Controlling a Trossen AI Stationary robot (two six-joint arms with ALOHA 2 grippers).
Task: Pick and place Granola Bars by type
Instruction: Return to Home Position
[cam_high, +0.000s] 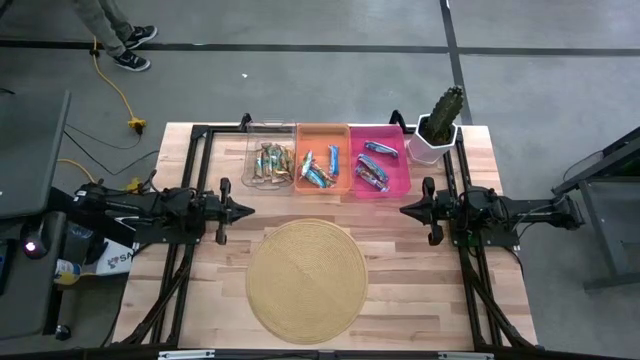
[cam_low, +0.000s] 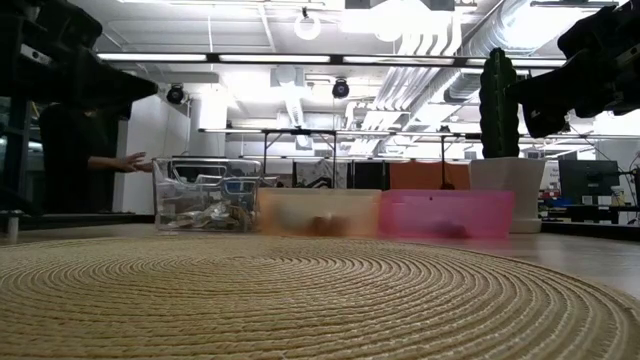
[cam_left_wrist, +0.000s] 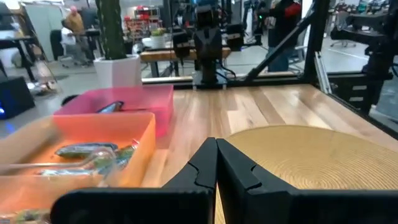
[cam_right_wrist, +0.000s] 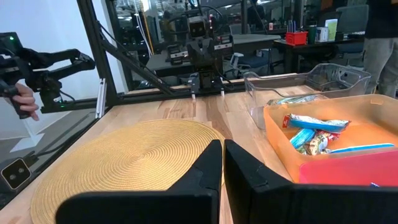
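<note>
Foil Granola Bars (cam_high: 271, 160), print unreadable, left tool (cam_high: 250, 211), right tool (cam_high: 404, 211) seemingly pinched

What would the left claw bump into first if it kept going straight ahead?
Probably the right claw: it faces the left claw across the table, with nothing visibly between them.

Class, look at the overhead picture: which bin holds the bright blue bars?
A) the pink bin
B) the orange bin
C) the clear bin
B: the blue bars lie in the orange bin, which stands between the clear bin and the pink bin.
</note>
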